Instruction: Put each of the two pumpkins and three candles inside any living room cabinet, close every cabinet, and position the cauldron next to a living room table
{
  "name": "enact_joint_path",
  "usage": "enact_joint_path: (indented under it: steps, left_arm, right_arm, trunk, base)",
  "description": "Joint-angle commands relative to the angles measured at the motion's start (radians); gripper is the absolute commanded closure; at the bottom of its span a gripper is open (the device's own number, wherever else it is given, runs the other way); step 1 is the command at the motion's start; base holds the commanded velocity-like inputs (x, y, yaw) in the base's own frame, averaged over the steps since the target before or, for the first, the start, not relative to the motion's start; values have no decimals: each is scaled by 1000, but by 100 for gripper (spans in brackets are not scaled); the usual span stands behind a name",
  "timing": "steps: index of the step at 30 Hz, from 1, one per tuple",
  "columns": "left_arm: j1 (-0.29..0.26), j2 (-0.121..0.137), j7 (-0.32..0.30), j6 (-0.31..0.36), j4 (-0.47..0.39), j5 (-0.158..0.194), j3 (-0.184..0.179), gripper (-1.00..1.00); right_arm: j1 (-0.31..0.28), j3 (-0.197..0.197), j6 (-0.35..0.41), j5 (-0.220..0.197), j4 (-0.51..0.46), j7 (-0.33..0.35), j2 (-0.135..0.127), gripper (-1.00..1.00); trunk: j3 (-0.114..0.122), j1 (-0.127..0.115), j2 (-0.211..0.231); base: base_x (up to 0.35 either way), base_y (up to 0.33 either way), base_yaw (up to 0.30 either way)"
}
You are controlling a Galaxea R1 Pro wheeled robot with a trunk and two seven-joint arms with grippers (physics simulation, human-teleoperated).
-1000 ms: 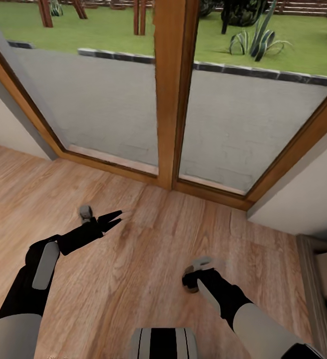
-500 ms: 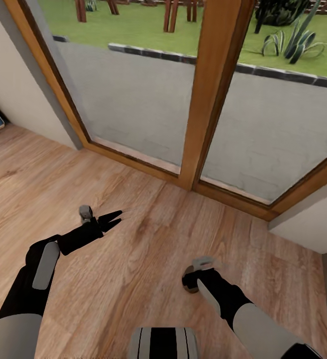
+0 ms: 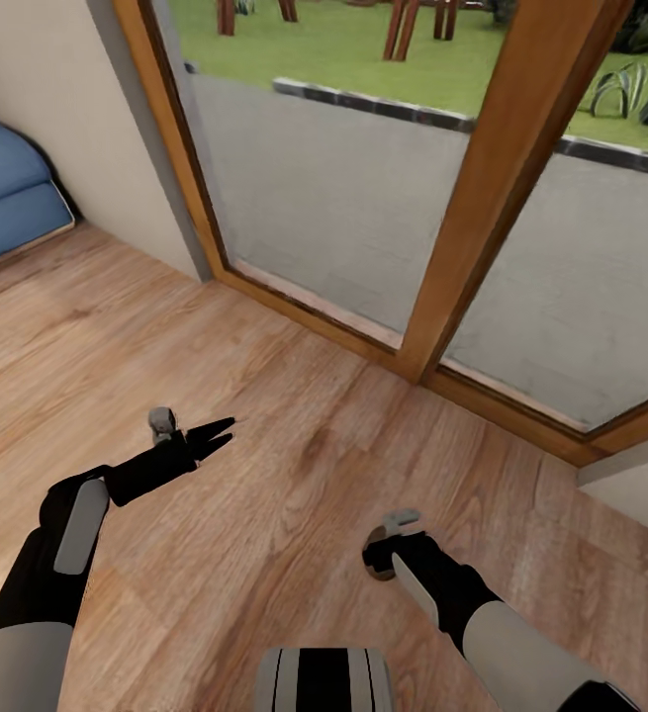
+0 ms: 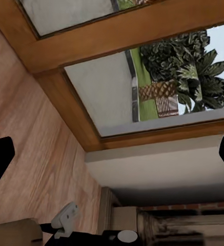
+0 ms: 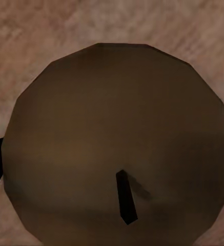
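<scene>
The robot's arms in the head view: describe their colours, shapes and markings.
Both arms are matte black at the wrist, with pale grey shells on the segments nearer the body. The left arm carries a long grey oval panel and ends in a slim black end effector with pointed fingers, a small grey knob beside its wrist. The right arm has a grey bracket at its wrist. No cables or lettering show.

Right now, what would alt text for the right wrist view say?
A grey-brown candle with a short dark wick, seen from straight above its flat round top, with wooden floor around its edges.
</scene>
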Motion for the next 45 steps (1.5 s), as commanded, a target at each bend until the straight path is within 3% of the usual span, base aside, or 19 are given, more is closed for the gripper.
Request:
enact_joint_path:
  steps: [1,6,14,15,16,20,45]
  left_arm:
    - [0,1,-1,0,0,0,2,-100]
    - [0,-3,-3,-1,-1,1,34,-100]
    - [1,-7,1,-2,9,3,55,-100]
    - [1,-9,7,0,12,0,55,-100]
    - [-1,-28,35,5,12,-4,51,-100]
    - [-7,-28,92,13,9,0,54,-100]
    - [-10,-24,98,21,0,2,63,-100]
  right_arm:
    - [0,0,0,0,0,-1,1,100]
    - [0,-1,1,0,-1,1,-1,100]
    - [0,0,1,-2,0,2,2,100]
    - [0,0,0,-4,0,3,2,100]
    - [0,0,1,-5,1,4,3,100]
    - [1,1,1,-7,5,3,9,100]
    - [11,3,0,-5,7,2,12,100]
  trunk:
    - [-1,0,0]
    - [-2,0,0]
    - [5,-1,0]
    - [9,-1,1]
    - [13,-2,1]
    - [28,-4,2]
    - [125,-15,8]
  base:
    - [0,0,284]
    - [0,0,284]
    - [0,0,284]
    - [0,0,284]
    - [0,0,274]
    - [0,0,274]
    - [0,0,283]
